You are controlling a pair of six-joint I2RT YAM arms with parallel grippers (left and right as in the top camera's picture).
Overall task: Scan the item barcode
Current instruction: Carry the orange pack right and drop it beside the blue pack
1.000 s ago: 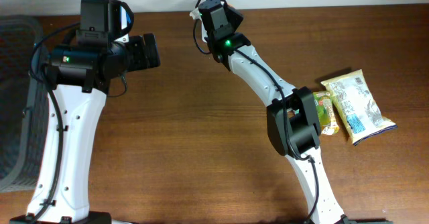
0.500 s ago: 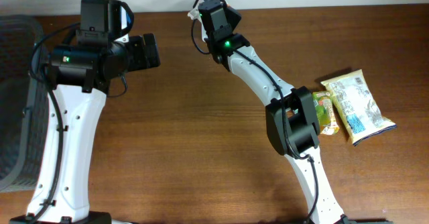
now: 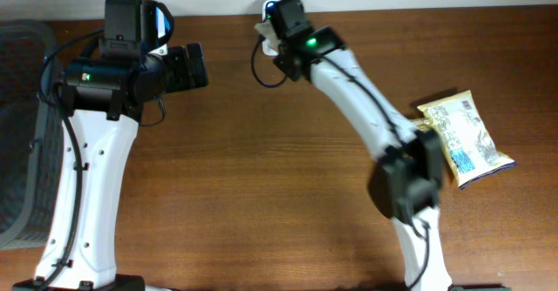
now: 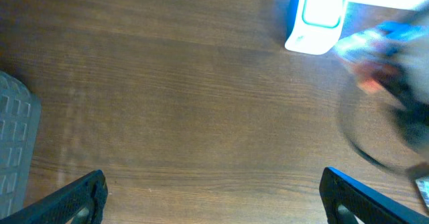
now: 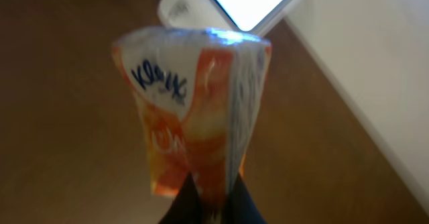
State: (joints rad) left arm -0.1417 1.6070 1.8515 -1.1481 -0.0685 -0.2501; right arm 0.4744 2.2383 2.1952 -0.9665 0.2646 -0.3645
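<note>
Crowding the far edge of the tabletop (image 3: 261, 152), a white scanner (image 4: 315, 16) with a lit window stands by the pale wall, and the right arm (image 3: 357, 99) reaches over to it. A grey basket (image 3: 17, 134) sits at the left edge and a snack packet (image 3: 462, 138) lies at the right, both well apart from the scanner. The right jaws are clamped on the narrow end of an orange-and-white tissue pack (image 5: 194, 110), held in the air. Its long axis runs straight out from the jaws, far end toward the scanner's window. The left jaws stand wide apart, holding nothing.
</note>
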